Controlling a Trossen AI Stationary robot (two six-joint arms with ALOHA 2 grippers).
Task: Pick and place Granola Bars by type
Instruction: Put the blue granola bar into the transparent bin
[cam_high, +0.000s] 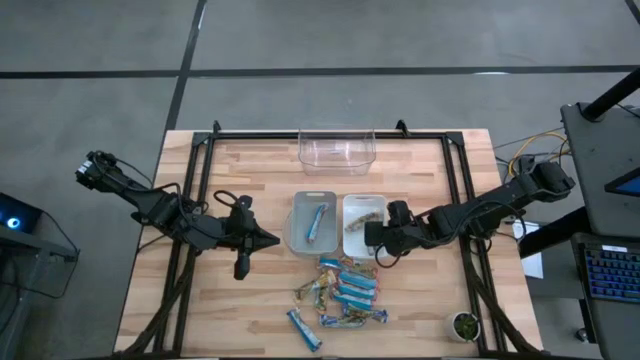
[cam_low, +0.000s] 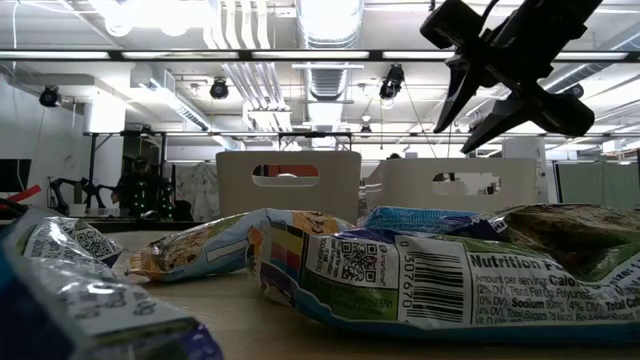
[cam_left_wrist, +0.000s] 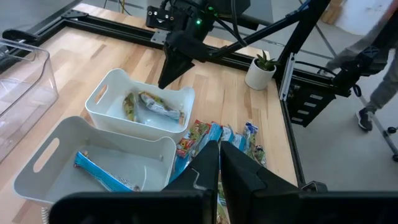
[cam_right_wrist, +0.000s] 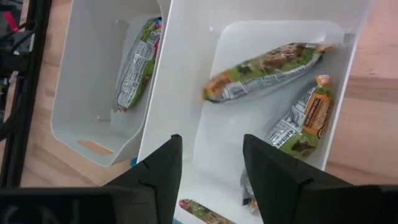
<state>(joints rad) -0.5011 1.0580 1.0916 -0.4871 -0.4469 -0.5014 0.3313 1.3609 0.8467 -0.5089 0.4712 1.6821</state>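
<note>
Wooden table (cam_high: 250, 310), bars (cam_high: 345, 292) heaped at its front edge. Right gripper (cam_right_wrist: 208, 177) hovers over the white bin (cam_right_wrist: 186, 74), fingers spread, empty; two green-gold bars (cam_right_wrist: 267, 70) lie inside. Left gripper (cam_left_wrist: 219, 163) waits pressed together beside the grey bin (cam_high: 296, 236) holding one blue bar (cam_high: 316, 220). Low view reads "Sodium", "Calo…".

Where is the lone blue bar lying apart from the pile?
In the high view, the blue bar lies on the table's near edge, left of the pile.

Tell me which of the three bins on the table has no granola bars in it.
The clear bin at the table's far edge. The grey bin holds a blue bar and the white bin holds greenish-gold ones.
</note>
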